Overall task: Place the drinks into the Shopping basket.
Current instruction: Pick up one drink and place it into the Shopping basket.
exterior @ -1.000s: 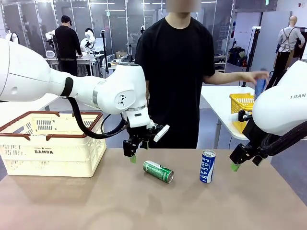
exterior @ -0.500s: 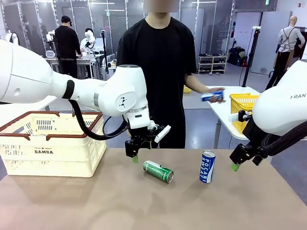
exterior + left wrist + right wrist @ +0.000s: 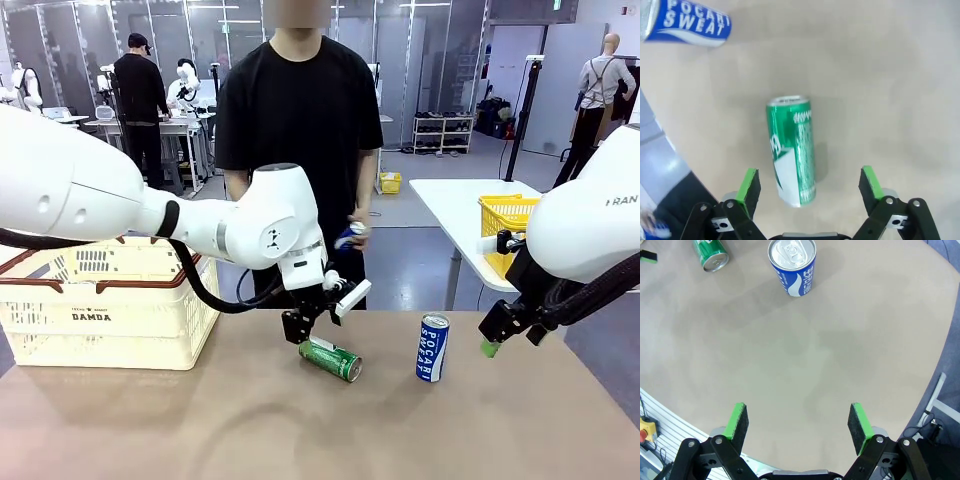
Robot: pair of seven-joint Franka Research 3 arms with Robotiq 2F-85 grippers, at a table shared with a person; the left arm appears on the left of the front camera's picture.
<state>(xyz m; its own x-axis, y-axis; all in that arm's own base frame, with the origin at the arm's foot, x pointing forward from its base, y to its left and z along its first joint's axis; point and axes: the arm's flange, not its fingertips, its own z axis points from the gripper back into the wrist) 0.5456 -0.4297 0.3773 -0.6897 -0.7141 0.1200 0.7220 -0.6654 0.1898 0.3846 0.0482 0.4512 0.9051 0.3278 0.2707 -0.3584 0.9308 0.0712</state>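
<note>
Your left hand (image 3: pixel 809 180) is hovering open over the green can (image 3: pixel 790 145) lying on the tabletop (image 3: pixel 890 75). Your right hand (image 3: pixel 797 422) is hanging open near the upright blue can (image 3: pixel 792 267). The basket (image 3: pixel 110 300) is sitting far left.

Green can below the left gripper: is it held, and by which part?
Not held. The left gripper hangs over the lying green can with its jaws open, touching neither side. The right gripper is open and empty.

left hand (image 3: pixel 303 340) above lying green can (image 3: pixel 331 361), seemingly spread; blue can (image 3: pixel 432 347) upright; right hand (image 3: pixel 490 345) near it
</note>
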